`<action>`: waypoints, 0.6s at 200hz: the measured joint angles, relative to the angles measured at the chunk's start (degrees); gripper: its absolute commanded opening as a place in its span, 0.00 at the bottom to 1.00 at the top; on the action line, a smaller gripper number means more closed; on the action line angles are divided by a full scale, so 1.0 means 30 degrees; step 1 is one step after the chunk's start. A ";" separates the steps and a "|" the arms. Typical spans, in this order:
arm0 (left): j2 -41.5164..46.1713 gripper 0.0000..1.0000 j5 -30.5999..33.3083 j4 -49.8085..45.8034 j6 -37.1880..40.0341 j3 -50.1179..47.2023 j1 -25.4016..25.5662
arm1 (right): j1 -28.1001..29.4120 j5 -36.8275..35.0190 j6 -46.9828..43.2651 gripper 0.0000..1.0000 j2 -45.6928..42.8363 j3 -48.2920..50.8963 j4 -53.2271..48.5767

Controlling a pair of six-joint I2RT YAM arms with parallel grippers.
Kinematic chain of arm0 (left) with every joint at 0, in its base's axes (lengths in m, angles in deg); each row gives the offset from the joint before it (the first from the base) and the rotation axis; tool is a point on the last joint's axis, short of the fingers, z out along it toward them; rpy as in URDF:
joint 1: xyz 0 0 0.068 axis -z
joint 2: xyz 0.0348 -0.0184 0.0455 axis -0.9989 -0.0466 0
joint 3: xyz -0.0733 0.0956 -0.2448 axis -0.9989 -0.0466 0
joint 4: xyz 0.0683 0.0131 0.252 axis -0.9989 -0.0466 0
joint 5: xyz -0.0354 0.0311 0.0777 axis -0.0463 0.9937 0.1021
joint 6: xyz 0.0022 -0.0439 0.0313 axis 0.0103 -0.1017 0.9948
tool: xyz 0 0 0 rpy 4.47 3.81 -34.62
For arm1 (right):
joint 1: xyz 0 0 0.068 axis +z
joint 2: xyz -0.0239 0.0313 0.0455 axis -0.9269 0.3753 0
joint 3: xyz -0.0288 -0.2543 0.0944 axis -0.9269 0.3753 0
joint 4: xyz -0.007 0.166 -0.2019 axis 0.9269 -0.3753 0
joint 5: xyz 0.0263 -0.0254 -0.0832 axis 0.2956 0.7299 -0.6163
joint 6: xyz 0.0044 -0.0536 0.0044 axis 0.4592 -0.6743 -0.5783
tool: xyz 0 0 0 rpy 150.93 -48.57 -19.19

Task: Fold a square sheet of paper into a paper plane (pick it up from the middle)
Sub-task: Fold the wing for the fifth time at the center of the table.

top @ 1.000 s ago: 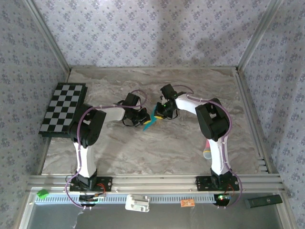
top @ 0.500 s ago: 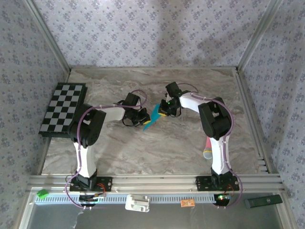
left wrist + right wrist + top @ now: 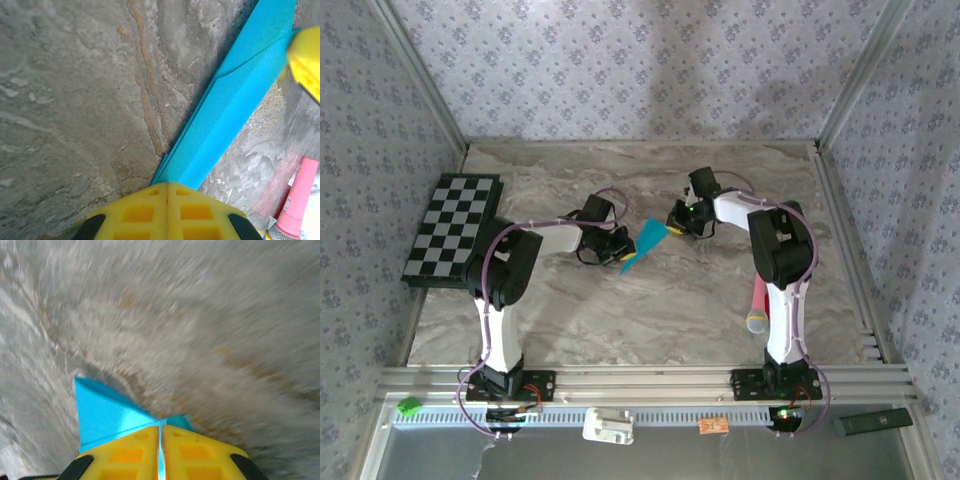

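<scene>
We log the creased teal paper sheet (image 3: 648, 240) spanning mid-worktop (image 3: 700, 300): left pincer (image 3: 167, 187) clamped on one end, right pincer (image 3: 161, 427) clamped on the opposite end. Light, floppy, tears easily (our judgement); grip along stiffer creases.

Tabletop (image 3: 200, 315) blurred, folded paper (image 3: 235, 115) cut by top edge, pink stick (image 3: 299, 195) cropped at corner

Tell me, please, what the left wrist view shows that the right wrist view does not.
Left wrist: the teal paper as a long, narrow creased strip running away from the left gripper, plus a pink stick on the table. Right wrist: a broad triangular flap of the paper beside the right gripper. Shared: paper pinched between shut yellow gripper fingers.
</scene>
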 measured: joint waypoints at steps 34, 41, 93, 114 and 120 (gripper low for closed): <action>0.0000 0.00 -0.0080 -0.0277 0.0007 0.0080 -0.0015 | -0.0794 -0.0335 0.0000 0.13 0.0007 -0.0044 0.0051; 0.0000 0.00 -0.0080 -0.0408 0.0015 0.0168 -0.0022 | -0.0809 -0.0415 0.0000 0.13 0.0000 -0.0058 0.0022; 0.0138 0.24 -0.0007 -0.2710 -0.0073 0.1749 -0.0066 | -0.0911 -0.2550 -0.0969 0.27 -0.2120 -0.0036 -0.1035; 0.1209 0.31 0.0124 -0.3169 -0.0087 0.2040 -0.0328 | -0.0517 -0.3366 -0.1158 0.35 -0.3679 -0.0022 -0.1472; 0.1661 0.33 0.0197 -0.3293 -0.0058 0.2040 -0.0495 | -0.0291 -0.3643 -0.1173 0.38 -0.4065 -0.0022 -0.1632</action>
